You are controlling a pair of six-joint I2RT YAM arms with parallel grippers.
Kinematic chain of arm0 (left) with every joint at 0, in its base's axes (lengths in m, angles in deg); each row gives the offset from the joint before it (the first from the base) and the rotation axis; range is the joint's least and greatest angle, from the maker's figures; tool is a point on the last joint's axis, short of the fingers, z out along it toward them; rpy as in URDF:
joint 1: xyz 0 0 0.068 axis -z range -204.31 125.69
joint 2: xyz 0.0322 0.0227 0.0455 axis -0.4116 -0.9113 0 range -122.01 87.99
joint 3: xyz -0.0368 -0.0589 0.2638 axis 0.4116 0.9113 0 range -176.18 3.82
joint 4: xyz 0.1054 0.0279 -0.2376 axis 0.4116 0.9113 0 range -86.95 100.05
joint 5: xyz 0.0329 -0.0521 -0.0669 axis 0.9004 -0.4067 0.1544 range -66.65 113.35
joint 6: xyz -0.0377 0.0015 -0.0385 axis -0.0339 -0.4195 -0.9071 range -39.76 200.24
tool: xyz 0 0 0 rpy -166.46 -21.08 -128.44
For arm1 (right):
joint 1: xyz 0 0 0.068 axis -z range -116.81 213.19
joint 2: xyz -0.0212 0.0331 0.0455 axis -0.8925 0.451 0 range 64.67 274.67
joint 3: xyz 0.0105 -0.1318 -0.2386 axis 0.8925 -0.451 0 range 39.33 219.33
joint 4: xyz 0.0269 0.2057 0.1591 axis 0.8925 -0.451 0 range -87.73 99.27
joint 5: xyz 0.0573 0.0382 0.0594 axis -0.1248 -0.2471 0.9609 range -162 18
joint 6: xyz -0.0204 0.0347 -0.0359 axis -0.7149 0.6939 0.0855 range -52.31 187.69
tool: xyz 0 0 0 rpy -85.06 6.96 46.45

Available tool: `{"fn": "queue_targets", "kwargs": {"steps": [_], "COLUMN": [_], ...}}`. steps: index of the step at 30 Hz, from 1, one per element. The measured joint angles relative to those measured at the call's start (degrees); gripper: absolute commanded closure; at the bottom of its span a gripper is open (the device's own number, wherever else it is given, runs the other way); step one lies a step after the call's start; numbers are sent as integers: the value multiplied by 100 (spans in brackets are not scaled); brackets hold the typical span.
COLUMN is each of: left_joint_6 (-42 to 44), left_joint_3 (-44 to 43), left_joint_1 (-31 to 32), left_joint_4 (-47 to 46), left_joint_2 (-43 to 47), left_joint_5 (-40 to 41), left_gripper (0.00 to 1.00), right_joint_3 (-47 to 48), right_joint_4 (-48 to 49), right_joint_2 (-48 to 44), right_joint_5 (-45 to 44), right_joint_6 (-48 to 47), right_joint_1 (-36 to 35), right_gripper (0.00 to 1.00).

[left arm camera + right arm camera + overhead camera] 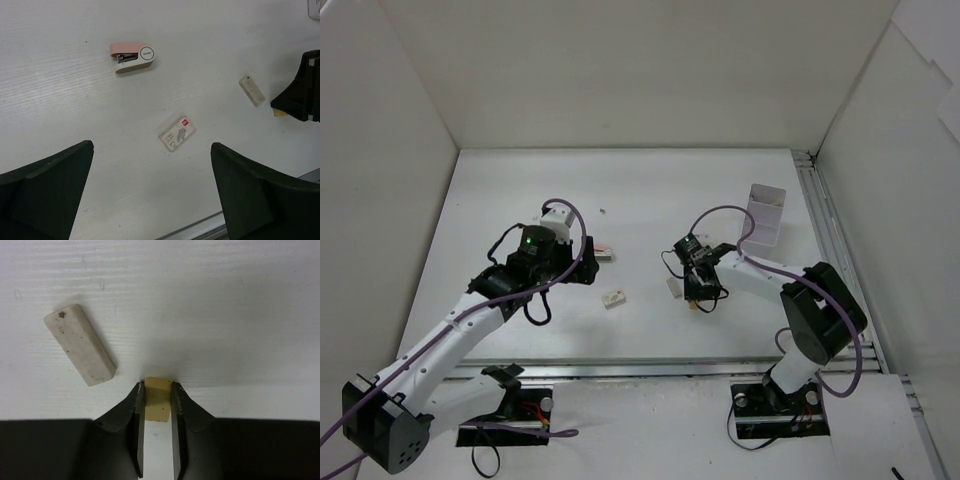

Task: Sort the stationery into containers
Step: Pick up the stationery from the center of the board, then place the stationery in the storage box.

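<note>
Okay, so the white surface point(650, 195) is boxed in by pale walls, and a good chunk of it is covered by the two arms. The left arm point(450, 335) is stretched out over the left half. The right arm point(815, 315) is folded at the elbow and pointed left toward the centre. The white bin point(765, 213) is parked at the far right, well apart from all the loose bits. Its inner compartments can't really be made out from above.

The left claw point(151, 147) is spread as wide as it goes, with nothing gripped, and is held above the surface. The right claw point(157, 390) is closed down on a little tan eraser block point(157, 400), with both fingers pressed flat against its sides, low near the middle of the surface. Whether the block is resting on the surface or just off it can't be told.

A pink-and-white stapler point(132, 56) is lying on its side in the left half, just beside the left wrist. A small box of staples with a red label point(177, 133) is lying flat near the middle, nearer than the stapler and apart from it. It is framed between the left claw's fingers in that wrist view. A plain off-white eraser point(80, 344), with a dark speck at one corner, is lying just left of the right claw, close to the pinched block but not touching it or the fingers.
</note>
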Motion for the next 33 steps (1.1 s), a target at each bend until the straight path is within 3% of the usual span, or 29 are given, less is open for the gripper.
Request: {"fn": "queue_targets", "kwargs": {"steps": [9,15,24,33], "left_joint_6": [2,0,2,4], "left_joint_3": [-7,-7,-13,-221], "left_joint_1": [0,0,0,0], "left_joint_4": [-4,-7,-4,-4], "left_joint_2": [-20,-142,-192,-424], "left_joint_5": [-11,-44,-7,-2], "left_gripper": [0,0,0,0], "right_joint_3": [-195,669,1526,2098], "right_joint_4": [-22,-63,-24,-101], "right_joint_2": [-988,-1467,-957,37], "right_joint_5": [-240,-953,-2426,-2879], "right_joint_6": [-61,-273,-118,354], "right_joint_1": [267,1134,2326,2658], "right_gripper": [94,97,93,94]}}
